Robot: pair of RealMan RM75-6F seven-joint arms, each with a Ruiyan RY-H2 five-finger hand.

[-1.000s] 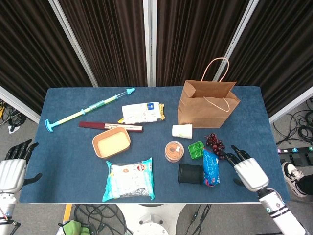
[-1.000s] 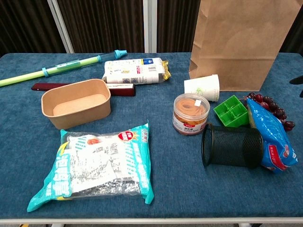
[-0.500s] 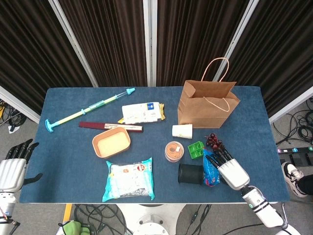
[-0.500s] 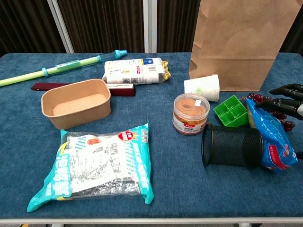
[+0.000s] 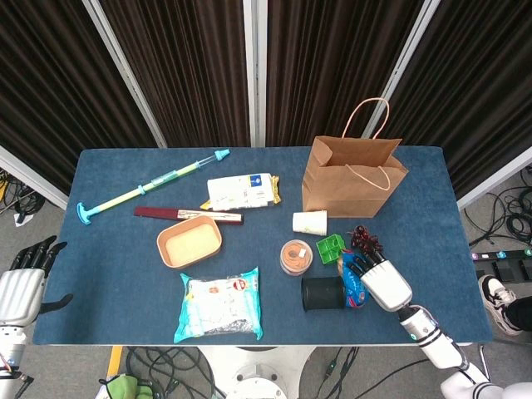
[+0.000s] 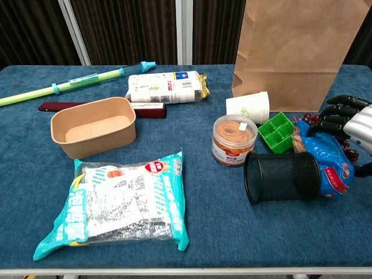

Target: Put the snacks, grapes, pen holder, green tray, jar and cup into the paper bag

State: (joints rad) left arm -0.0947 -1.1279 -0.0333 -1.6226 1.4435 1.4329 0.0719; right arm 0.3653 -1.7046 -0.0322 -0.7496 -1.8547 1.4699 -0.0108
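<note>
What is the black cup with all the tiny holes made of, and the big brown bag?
The black pen holder looks like thin metal mesh with a matte dark finish: you can see the blue table through its grid of holes. It could be coated wire. The paper bag looks like plain brown kraft paper, dull and uncoated, with sharp creases and thin looped handles.

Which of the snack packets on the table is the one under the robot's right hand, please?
The small blue snack packet beside the black mesh pen holder; the right hand rests on it. The large teal packet and white packet lie far left.
</note>
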